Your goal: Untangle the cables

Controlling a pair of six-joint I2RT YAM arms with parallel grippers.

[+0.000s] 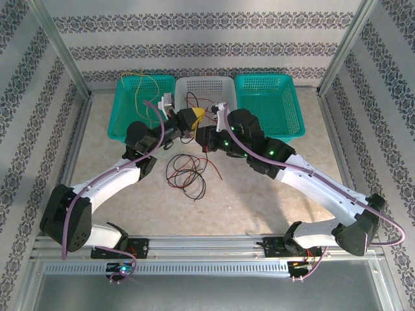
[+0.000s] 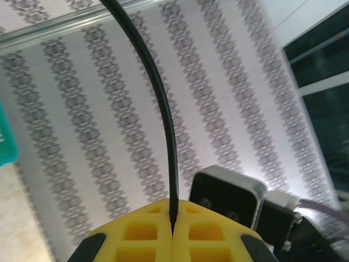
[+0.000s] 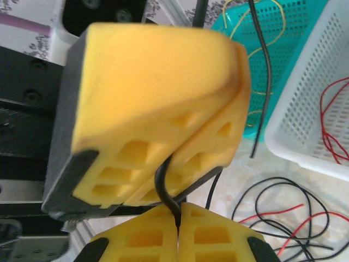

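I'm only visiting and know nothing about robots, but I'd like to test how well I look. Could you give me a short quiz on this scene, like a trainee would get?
1. True or false: the thin yellow cable lies in the left teal plastic basket.
2. What is the left claw pinching? A) a thin black cable B) a red cable C) nothing
3. What colour is the middle plastic basket?

Key: 1 true; 2 A; 3 white.
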